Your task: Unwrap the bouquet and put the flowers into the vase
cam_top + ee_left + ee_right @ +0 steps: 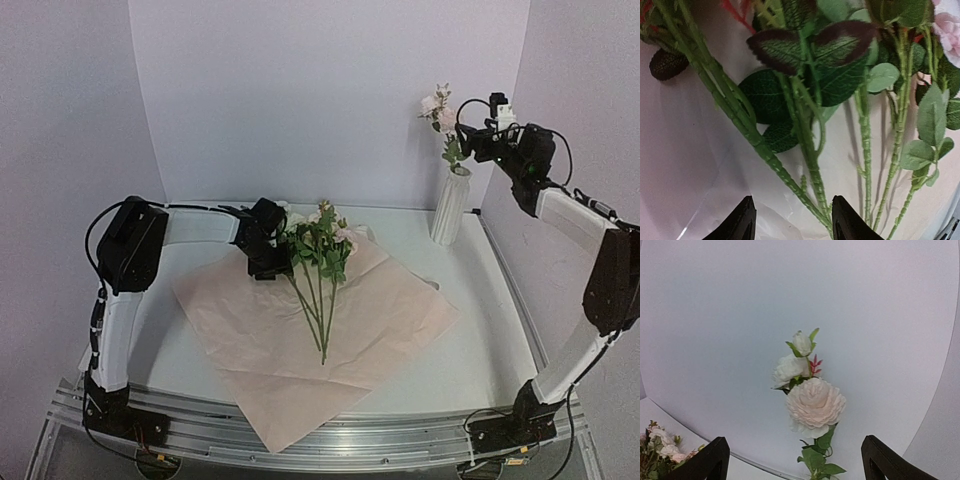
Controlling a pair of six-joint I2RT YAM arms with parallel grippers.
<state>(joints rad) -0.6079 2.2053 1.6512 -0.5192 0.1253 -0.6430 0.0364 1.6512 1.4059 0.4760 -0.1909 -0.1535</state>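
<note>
The bouquet is unwrapped: its pale pink paper (300,340) lies flat on the table with several flowers (318,250) on top, stems pointing toward the near edge. My left gripper (275,245) hovers at their leafy upper stems. In the left wrist view its fingers (742,222) stand apart over the paper (690,150), and a green stem (775,165) runs between them close to the right finger. The white ribbed vase (450,205) stands at the back right holding one flower stem (438,108). My right gripper (468,140) is beside that stem, open wide, the peach bloom (815,407) ahead of it, untouched.
White walls close in behind and on both sides. The vase stands close to the right wall. The paper's front corner (270,435) hangs over the metal rail at the near edge. The flowers on the table show low left in the right wrist view (660,455).
</note>
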